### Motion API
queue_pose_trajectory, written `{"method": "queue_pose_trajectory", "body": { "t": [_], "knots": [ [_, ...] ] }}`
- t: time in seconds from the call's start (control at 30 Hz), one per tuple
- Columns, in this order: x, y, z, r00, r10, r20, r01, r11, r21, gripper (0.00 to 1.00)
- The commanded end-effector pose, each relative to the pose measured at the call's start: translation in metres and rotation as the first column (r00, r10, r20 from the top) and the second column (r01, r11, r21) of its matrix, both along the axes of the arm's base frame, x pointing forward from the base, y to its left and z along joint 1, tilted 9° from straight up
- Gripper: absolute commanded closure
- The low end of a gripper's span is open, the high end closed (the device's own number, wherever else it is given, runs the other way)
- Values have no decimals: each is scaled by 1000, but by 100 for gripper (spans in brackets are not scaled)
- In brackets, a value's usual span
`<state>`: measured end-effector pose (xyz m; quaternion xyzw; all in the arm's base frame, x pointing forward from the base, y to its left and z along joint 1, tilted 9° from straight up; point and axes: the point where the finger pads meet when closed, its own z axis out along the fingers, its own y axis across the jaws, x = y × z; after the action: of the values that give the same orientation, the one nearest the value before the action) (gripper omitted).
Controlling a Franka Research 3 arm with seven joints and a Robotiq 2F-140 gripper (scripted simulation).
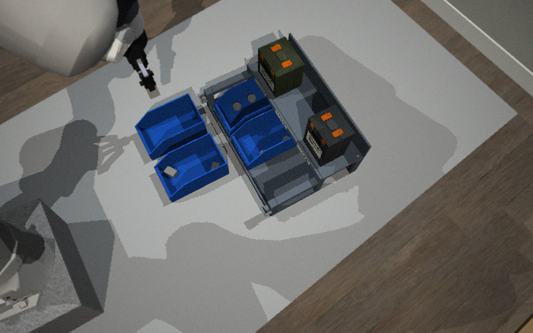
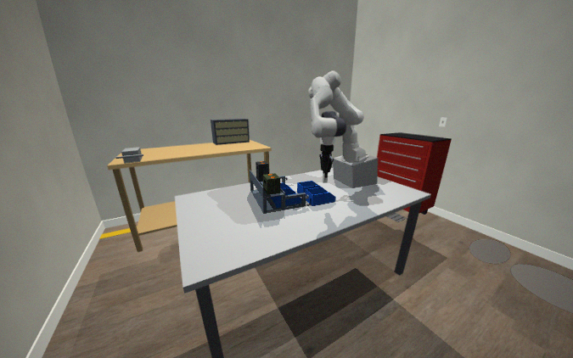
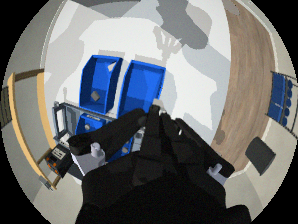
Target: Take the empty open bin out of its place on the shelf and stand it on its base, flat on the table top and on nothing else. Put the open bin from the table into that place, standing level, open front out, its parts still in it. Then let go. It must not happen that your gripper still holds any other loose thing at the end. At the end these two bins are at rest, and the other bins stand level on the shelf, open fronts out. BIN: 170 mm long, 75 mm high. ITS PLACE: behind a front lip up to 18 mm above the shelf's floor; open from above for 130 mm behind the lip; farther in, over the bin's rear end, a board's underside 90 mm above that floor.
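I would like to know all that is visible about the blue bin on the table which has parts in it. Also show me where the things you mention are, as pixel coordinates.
The blue bin [image 1: 193, 184] [image 3: 86, 82] looks like plastic, a deep open box whose side walls slope down toward a lower front. It stands upright on its base on the table top, front away from the shelf. Inside lie a pale block near the front and a darker, brownish piece near the rear. The gripper does not touch it.

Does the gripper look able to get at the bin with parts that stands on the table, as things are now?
Probably yes: nothing covers the bin with parts from above. But the gripper is shut, so it should open first, and pass the empty bin alongside.
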<state>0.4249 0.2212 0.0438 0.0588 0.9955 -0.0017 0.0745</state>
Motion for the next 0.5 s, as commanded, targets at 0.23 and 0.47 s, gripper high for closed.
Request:
{"method": "queue_pose_trajectory", "body": {
  "t": [0.23, 0.47],
  "knots": [
    [-13, -128, 10, 1000, 3, 3, -3, 1000, -2, 100],
    [-13, -128, 10, 1000, 3, 3, -3, 1000, -2, 85]
  ]
}}
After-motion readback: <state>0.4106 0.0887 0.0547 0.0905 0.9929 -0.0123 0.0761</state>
